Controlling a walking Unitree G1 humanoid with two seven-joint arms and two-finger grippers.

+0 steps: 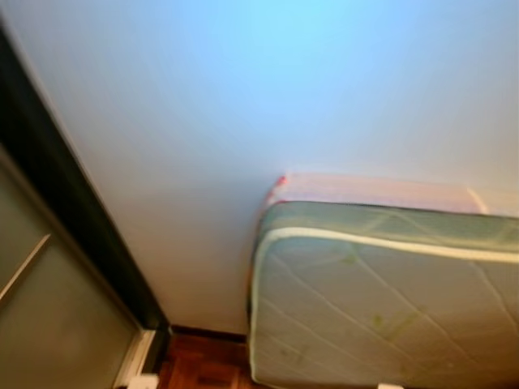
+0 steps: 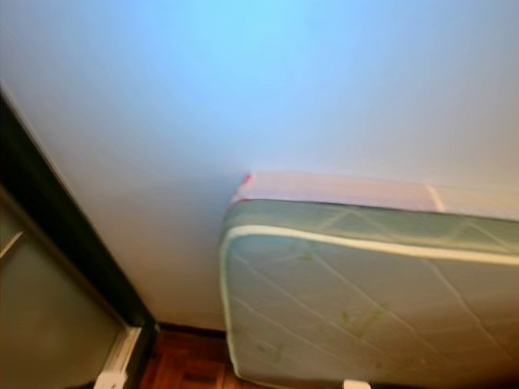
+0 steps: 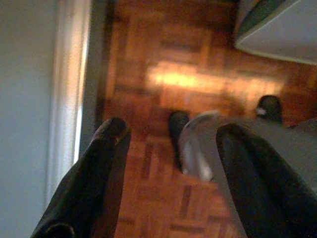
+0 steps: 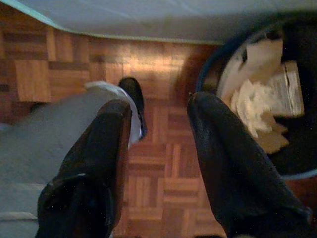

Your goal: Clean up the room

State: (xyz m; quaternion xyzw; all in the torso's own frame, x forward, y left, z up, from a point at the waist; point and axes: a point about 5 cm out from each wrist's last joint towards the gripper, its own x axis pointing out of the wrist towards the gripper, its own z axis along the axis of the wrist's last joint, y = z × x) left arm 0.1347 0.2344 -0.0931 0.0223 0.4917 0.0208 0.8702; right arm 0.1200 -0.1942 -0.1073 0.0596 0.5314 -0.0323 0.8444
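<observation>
Right wrist view: right gripper (image 4: 158, 163), 2 fingers spread and empty, hangs beside the waste bin (image 4: 297, 171); walking could knock it over.

This is a room in a home, most likely a bedroom. A quilted pale green mattress (image 1: 381, 308) stands on edge against a plain white wall (image 1: 243, 105), with a dark skirting board (image 1: 207, 332) along the wall's foot. The floor is reddish-brown wooden parquet (image 3: 163, 74) laid in small square blocks. A dark-framed door or sliding panel (image 1: 57, 211) meets the wall at the corner. A round bin (image 4: 277, 99) holding crumpled paper stands on the parquet.
</observation>
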